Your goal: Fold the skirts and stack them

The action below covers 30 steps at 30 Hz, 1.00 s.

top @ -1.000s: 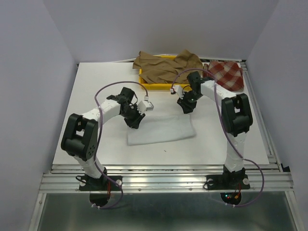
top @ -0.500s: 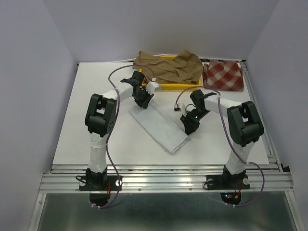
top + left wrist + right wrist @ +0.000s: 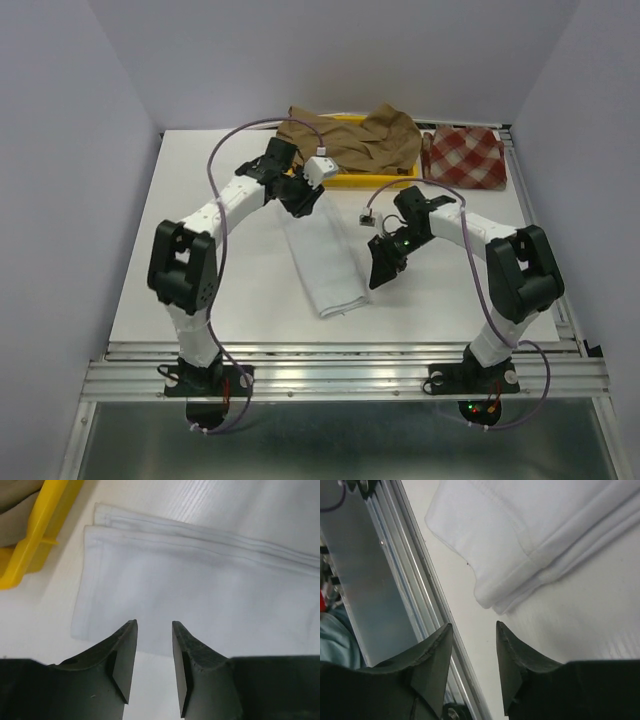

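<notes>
A robot lab cell: plain lilac walls (image 3: pixel 330 50) box in a white bench (image 3: pixel 250 310) on aluminium rails (image 3: pixel 340 372).

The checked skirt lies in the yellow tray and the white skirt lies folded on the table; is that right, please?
Not quite: the top view shows the checked skirt on the table, right of the yellow tray, which holds the tan skirt. The white skirt does lie folded on the table.

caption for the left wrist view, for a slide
Open left gripper over the folded white skirt, yellow tray beside it.
</notes>
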Motion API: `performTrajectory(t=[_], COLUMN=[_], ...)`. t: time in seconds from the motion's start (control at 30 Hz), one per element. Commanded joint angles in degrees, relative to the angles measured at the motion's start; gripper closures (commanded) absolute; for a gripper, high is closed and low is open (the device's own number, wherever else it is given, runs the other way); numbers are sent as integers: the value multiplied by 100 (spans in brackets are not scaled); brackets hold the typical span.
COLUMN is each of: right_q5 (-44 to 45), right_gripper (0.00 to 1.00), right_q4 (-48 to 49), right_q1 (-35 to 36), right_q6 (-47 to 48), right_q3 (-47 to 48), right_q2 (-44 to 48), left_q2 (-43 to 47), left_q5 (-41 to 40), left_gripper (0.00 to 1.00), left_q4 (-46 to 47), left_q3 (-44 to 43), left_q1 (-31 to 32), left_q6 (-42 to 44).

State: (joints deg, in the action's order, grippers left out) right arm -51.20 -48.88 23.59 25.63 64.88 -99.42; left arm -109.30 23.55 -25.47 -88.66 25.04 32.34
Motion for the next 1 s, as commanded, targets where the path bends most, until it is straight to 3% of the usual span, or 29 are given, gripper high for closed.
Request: performTrajectory(t=[0.0,0.07,0.1,0.2,0.33,0.5,0.83,0.97], right_q5=[-233,-215,-198,-206,-75,479,391,242], right_gripper=[52,47,45,37,36,34,34,35], right_q4=[534,1019,1552,2135,2945,3122,2912,2744], right_q1=[-259,-259,-259,-259,-259,-145,-145,-145], right_q6=[-1004,-1967,-2278,-3395,-4424,-4487,-4242,-4057], right_q3=[148,-19,-246,-528,-889,-1048,-1452,-1566], right_q2=[221,256,282,248,2,-183,-473,-605], left_q2=[1810,2296,2551,3404,4460,4409,3733,3433], left_q5=[-157,-201,-350,-843,-1694,-2074,-2294,-2294], left_gripper=[53,51,40,37,25,25,25,25], left_q4=[218,410,560,946,1825,2011,2503,2811], left_q3=[1398,1929,2454,3333,4435,4849,4859,4674], left_q1=[150,299,413,914,1721,2338,3559,3763], left_q6=[141,167,-50,-122,-140,-429,-474,-606])
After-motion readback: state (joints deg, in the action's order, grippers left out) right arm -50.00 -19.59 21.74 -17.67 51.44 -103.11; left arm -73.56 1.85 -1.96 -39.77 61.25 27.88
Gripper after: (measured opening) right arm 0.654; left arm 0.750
